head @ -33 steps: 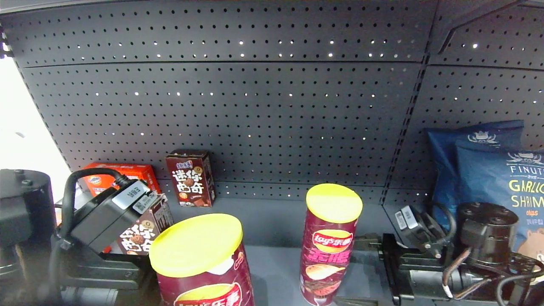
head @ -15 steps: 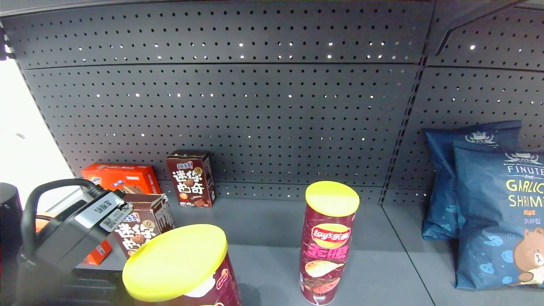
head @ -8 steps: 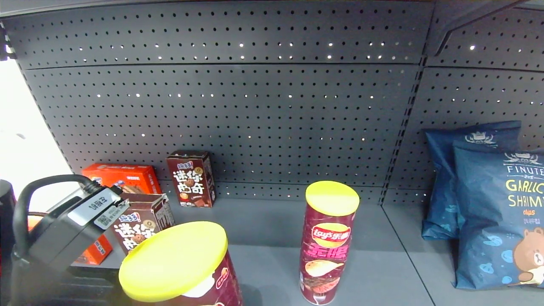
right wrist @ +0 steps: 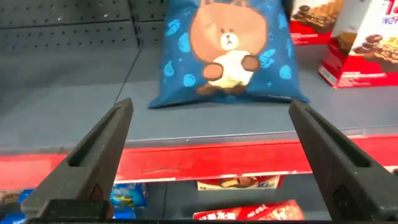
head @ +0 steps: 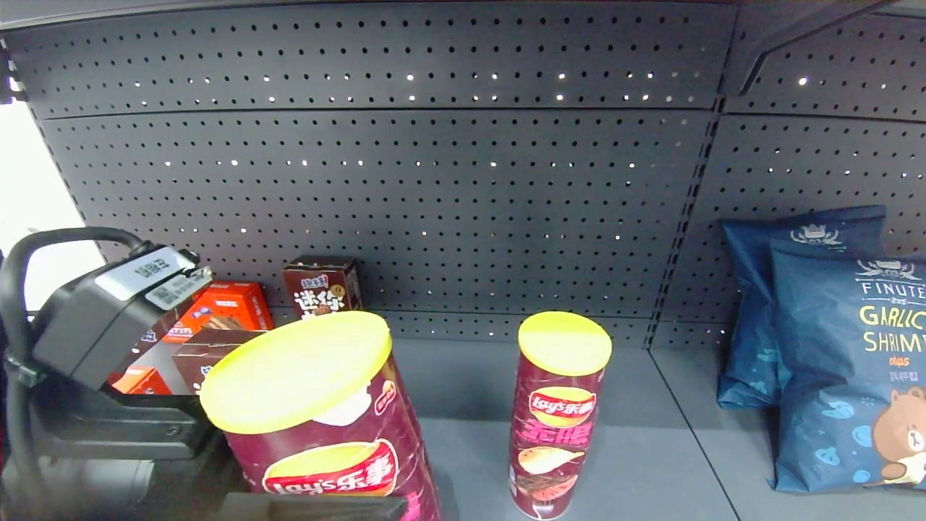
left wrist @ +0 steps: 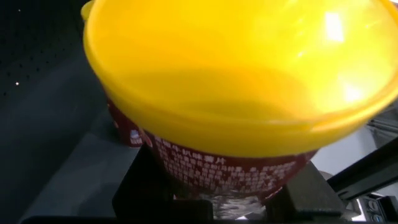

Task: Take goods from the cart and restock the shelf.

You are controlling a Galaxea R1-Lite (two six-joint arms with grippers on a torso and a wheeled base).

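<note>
Dark grey pegboard [head: 434,217] backs a grey shelf [head: 651,449] stocked with snacks. At the front left of the shelf, the left gripper [left wrist: 224,202] holds a maroon chip can [head: 318,405] with a yellow lid, its jaws closed on the can's body below the lid. The can is slightly tilted, and its base is cut off from sight, so whether it touches the shelf cannot be told. A second can of the same kind [head: 557,412] stands upright on the shelf to its right, well apart from it. Behind the held can sit a brown cookie box [head: 322,286] against the pegboard and an orange box [head: 228,304] beside it. Two blue chip bags [head: 846,347] lean at the far right. The right gripper [right wrist: 210,106] hangs with jaws spread wide and nothing between them, facing a blue bag with a bear [right wrist: 227,50] on a shelf with a red front edge [right wrist: 211,163]; red boxes [right wrist: 367,50] stand next to that bag
</note>
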